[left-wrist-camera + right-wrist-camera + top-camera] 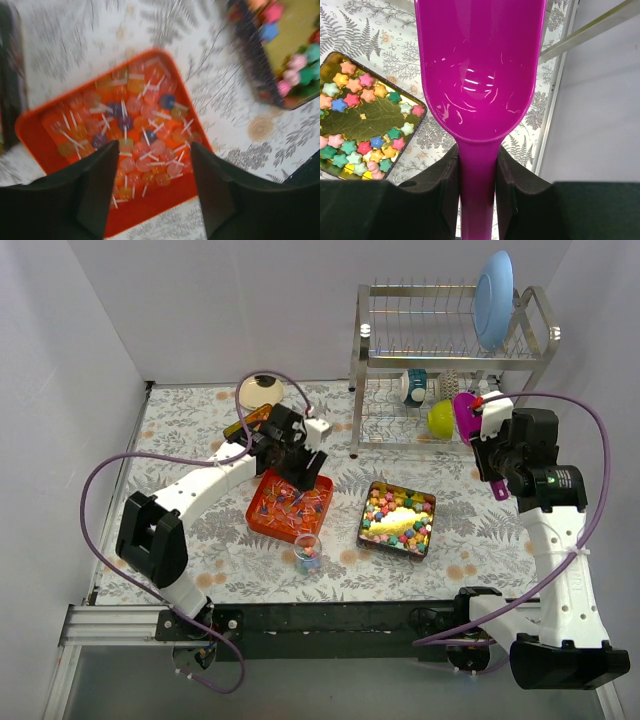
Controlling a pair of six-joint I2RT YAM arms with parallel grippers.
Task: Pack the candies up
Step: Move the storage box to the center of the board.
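Round candies on white sticks point(145, 132) fill an orange tray point(262, 518). My left gripper point(155, 172) hangs open just above the tray's far part, with nothing between its fingers; the top view shows this gripper point(303, 476) over the tray's far edge. Star-shaped pastel candies point(357, 90) lie in a dark tray with a gold bottom point(430, 536). A small clear cup point(308, 553) holding a few candies stands in front of the orange tray. My right gripper point(477, 157) is shut on the handle of a magenta scoop point(480, 75), held empty and raised at the right point(466, 415).
A metal dish rack point(455, 350) at the back holds a blue plate point(492, 298), a green bowl point(441, 418) and a mug. A round yellowish dish point(260, 392) sits at the back left. White walls close in both sides.
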